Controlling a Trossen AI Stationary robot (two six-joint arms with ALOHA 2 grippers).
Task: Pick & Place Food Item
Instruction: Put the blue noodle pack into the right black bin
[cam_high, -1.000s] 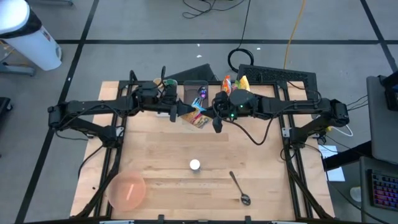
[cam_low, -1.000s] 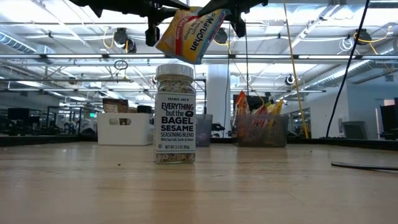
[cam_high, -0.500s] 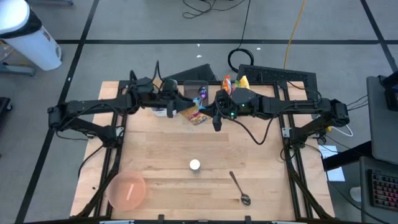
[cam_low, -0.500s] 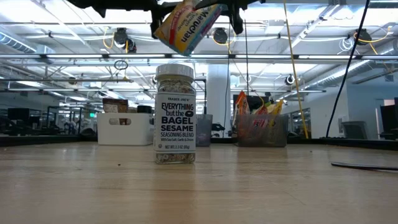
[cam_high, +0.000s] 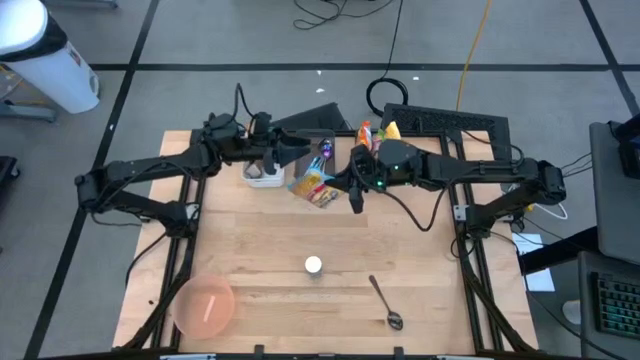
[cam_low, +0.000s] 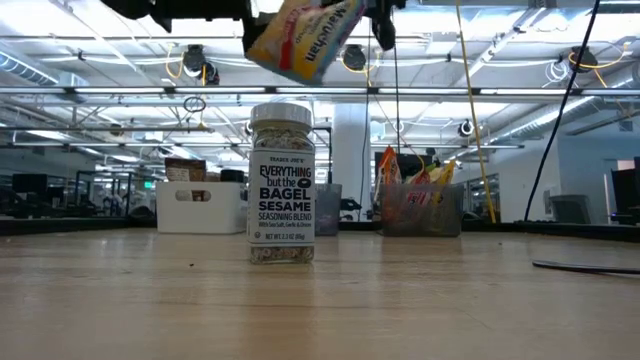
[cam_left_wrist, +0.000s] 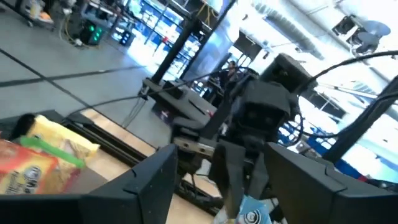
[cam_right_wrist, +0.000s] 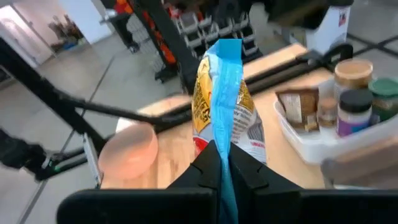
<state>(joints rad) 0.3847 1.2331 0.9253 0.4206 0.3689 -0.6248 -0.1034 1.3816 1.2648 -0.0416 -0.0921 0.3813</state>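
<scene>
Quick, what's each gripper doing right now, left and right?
Left gripper: open, holding nothing.
Right gripper: closed on the ramen packet, held above the table.

Near the back middle of the surface (cam_high: 260, 240): a packet (cam_high: 315, 186), held off the wood by the right tool (cam_high: 347, 185) pinching its end. Left of the packet, a bin (cam_high: 262, 175) of jars, under the left tool (cam_high: 290, 152), spread wide above it. Behind the packet, a second bin (cam_high: 312, 142), and to its right a clutch of snack bags (cam_high: 378, 132). Toward the front, a jar (cam_high: 314, 265) standing alone at centre. Right of the jar and nearer the front edge, a spoon (cam_high: 383, 301). At the front left corner, a bowl (cam_high: 205, 306).
</scene>
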